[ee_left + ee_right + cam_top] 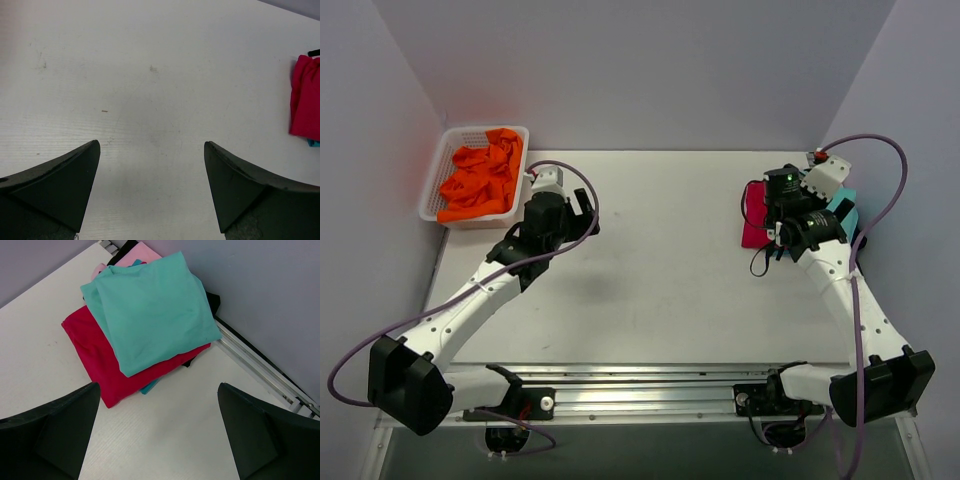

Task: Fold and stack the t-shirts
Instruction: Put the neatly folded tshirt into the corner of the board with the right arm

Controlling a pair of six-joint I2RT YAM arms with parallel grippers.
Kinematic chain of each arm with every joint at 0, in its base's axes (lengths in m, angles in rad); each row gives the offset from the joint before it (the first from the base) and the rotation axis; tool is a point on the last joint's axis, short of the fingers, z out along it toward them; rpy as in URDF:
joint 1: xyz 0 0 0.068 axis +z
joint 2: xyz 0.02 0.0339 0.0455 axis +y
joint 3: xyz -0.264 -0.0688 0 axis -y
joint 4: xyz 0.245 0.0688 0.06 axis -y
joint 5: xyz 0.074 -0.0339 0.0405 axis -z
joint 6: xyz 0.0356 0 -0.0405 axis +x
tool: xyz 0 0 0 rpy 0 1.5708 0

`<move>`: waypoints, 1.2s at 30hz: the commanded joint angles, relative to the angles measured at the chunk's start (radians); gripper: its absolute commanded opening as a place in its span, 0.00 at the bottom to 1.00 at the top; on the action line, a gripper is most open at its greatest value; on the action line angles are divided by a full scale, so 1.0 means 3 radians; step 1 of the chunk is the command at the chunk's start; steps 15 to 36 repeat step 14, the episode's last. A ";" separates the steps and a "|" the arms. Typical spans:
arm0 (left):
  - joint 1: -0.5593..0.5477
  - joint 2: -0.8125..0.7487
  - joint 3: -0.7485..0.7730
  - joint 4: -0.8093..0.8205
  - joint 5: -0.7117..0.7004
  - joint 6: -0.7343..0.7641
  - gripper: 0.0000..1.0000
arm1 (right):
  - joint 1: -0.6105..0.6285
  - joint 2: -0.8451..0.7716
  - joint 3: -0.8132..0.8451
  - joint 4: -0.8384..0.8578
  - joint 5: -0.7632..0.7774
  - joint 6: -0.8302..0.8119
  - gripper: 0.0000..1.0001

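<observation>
Right wrist view shows our right fingers wide apart, empty, above the far-right stack, teal shirt topmost. Our left fingers gape empty over the bench; orange shirts fill the far-left basket.

White table carrying two loads, one by each claw.
A white basket sits just beyond and to the left of the left claw; a stack of folded shirts lies just ahead of the right claw.
</observation>
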 commanded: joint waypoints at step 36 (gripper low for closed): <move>0.0004 -0.0179 -0.0009 0.0026 -0.0126 0.0078 0.94 | 0.0000 0.0127 0.0094 -0.0242 0.0397 0.0183 1.00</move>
